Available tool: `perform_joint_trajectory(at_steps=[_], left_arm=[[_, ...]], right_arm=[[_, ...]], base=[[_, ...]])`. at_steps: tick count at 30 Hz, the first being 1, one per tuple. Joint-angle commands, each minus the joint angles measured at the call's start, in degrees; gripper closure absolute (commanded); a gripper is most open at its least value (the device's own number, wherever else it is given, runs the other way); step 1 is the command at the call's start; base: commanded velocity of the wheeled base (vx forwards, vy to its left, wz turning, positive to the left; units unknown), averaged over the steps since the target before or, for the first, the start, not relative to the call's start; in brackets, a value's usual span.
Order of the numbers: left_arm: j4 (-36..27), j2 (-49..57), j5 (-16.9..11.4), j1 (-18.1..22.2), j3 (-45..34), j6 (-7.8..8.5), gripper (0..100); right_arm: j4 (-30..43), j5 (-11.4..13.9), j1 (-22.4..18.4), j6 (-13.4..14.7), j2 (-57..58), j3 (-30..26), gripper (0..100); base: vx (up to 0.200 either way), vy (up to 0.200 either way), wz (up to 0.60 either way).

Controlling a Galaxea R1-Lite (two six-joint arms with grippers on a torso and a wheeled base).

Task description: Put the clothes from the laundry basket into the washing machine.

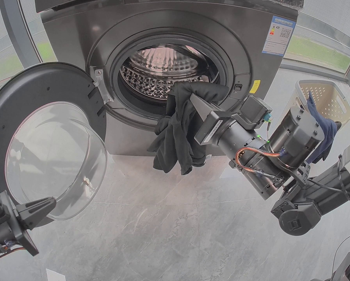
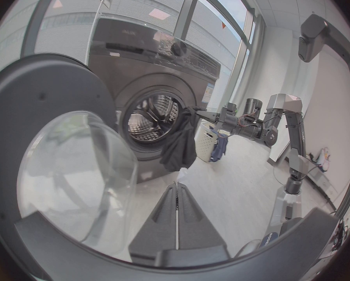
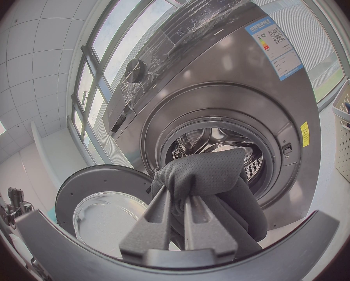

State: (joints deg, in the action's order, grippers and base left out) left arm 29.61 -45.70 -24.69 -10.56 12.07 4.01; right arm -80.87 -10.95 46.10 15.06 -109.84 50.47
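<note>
Loading black garment [image 1: 179,137] clamped in right jaws; likely next, pushing into drum [image 1: 159,71] just ahead. Left jaws closed, empty.

1. A laundry corner: a washing machine [image 1: 77,36] and laundry basket [image 1: 331,98] on grey floor tiles [image 1: 175,223].
2. Tall windows [image 3: 104,36], a white wall [image 2: 331,110] and a panelled ceiling [image 3: 26,32] suggest a large building (more lab or office than home).

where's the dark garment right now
Head view, centre: the dark garment hangs from the right gripper before the washing machine drum, the open door on its left.
</note>
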Motion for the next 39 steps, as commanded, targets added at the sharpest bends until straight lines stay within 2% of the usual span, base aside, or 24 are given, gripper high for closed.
perform_joint_trajectory(at_steps=[1, 4, 7, 9, 12, 16, 19, 20, 23, 27, 39], left_arm=[[7.0, -19.0, 2.0, -10.1, 3.1, -0.58, 100], [10.8, -24.3, 2.2, -11.9, 4.3, -0.85, 100], [14.0, -28.3, 2.9, -13.1, 5.5, -1.81, 100], [18.1, -33.2, 4.9, -15.4, 7.7, -3.4, 100], [21.5, -36.8, 6.1, -17.7, 9.8, -4.89, 100], [22.8, -41.0, 7.5, -19.5, 12.9, -6.3, 100], [22.7, -42.8, 7.5, -19.5, 13.9, -6.47, 100], [22.8, -43.9, 7.5, -19.4, 14.6, -6.38, 0], [22.9, -44.7, 7.4, -19.2, 15.3, -6.47, 0], [23.7, -46.7, 7.5, -19.2, 16.6, -7.44, 0], [27.7, -55.6, 8.0, -17.9, 20.1, -7.17, 0]], right_arm=[[0.2, 0.7, -0.1, 0.1, -2.8, 3.2, 100], [0.2, 0.7, -0.2, 0.1, -2.7, 2.8, 100], [0.0, 0.7, -0.5, 0.2, -2.7, 2.6, 100], [-0.1, 0.7, -0.6, 0.2, -2.5, 2.6, 100], [-0.1, 0.7, -0.6, 0.3, -2.5, 2.6, 100], [-0.1, 0.7, -0.5, 0.3, -2.5, 2.6, 100], [-0.1, 0.6, -0.6, 0.3, -2.5, 2.6, 100], [-0.1, 0.6, -0.6, 0.3, -2.5, 2.6, 100], [-0.1, 0.6, -0.6, 0.3, -2.5, 2.6, 100], [-0.2, 0.6, -0.5, 0.3, -2.5, 2.4, 100], [-0.5, 0.3, 0.2, 0.3, -2.0, 1.9, 100]], base=[[0.0, 0.0, 0.0], [0.0, 0.0, 0.0], [0.0, 0.0, 0.0], [0.0, 0.0, 0.0], [0.0, 0.0, 0.0], [0.0, 0.0, 0.0], [0.0, 0.0, 0.0], [0.0, 0.0, 0.0], [0.0, 0.0, 0.0], [0.0, 0.0, 0.0], [0.0, 0.0, 0.0]])
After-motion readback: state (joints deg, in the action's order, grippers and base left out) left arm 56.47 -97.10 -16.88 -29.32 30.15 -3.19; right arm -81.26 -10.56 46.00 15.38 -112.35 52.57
